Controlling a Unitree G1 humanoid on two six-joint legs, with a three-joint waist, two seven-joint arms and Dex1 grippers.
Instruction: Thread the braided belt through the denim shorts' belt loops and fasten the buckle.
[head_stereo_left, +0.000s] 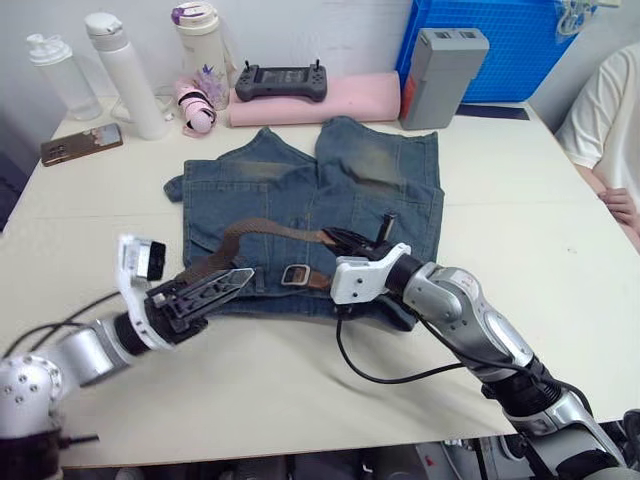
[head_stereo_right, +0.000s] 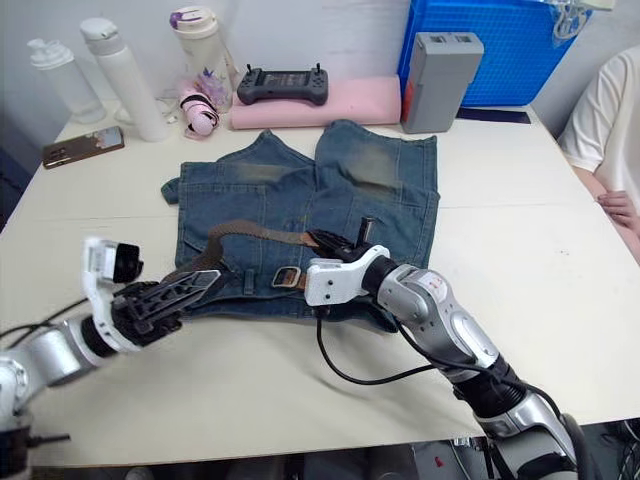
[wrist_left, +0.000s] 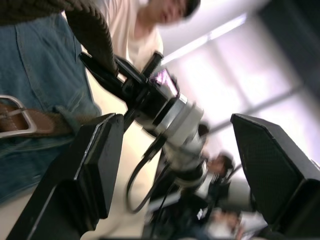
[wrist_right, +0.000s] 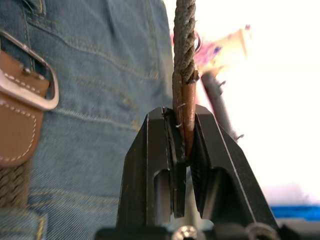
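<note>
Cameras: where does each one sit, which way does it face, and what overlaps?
Left and right eye: on the head, looking forward and down at the denim shorts on the table; both arms show.
Left wrist: looks along the open left gripper at the right gripper, the braided belt and the buckle.
Right wrist: looks along the right gripper's fingers, clamped on the belt's tip.
Shared: belt, buckle, shorts.

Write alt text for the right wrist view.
The right gripper is shut on the flat brown tip of the belt, whose braided strap runs straight on from the fingers. Beside it lie the denim shorts, with the silver buckle resting on them.
</note>
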